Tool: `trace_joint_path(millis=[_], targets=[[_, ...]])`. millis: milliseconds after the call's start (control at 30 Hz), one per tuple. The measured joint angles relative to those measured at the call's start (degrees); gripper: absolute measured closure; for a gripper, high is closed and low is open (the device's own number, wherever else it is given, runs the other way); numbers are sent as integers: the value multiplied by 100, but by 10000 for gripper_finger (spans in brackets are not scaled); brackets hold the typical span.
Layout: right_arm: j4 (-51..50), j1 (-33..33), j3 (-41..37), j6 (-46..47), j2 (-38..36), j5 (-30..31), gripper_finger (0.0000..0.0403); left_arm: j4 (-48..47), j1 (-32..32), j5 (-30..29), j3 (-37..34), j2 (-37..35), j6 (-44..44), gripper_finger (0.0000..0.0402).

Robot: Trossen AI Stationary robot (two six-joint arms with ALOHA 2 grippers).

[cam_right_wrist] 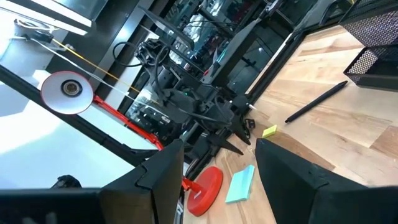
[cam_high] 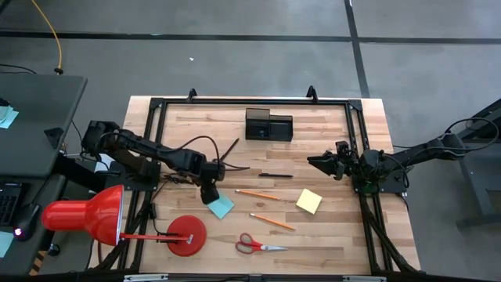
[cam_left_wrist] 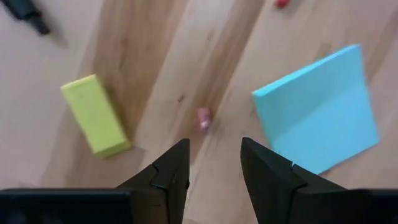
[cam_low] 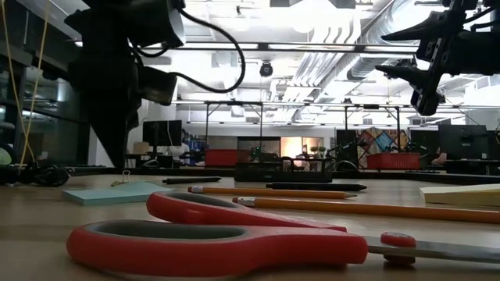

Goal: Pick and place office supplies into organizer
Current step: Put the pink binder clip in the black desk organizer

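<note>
Between the parted, empty fingers of the left gripper: bare wood with a small pinkish speck; tiny yellow rectangular block off one fingertip, blue square sticky-note pad off the other. Right gripper noted open, empty, well apart from the black mesh organizer box.

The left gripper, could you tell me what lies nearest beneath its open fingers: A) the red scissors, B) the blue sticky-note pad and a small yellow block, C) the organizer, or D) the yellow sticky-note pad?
B: the left gripper hangs open over bare wood between the blue sticky-note pad and the small yellow block.
</note>
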Motion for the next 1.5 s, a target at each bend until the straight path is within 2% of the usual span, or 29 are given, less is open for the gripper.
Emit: trace_joint_path(millis=[400, 1333, 1500], targets=[[-142, -2, 0, -28, 0, 50, 210, 210, 0, -188, 4, 116, 79, 268], [-299, -2, 0, 108, 0, 46, 210, 415, 0, -74, 2, 437, 225, 268], [-299, -2, 0, 103, 0, 46, 210, 415, 0, -31, 2, 437, 314, 293]])
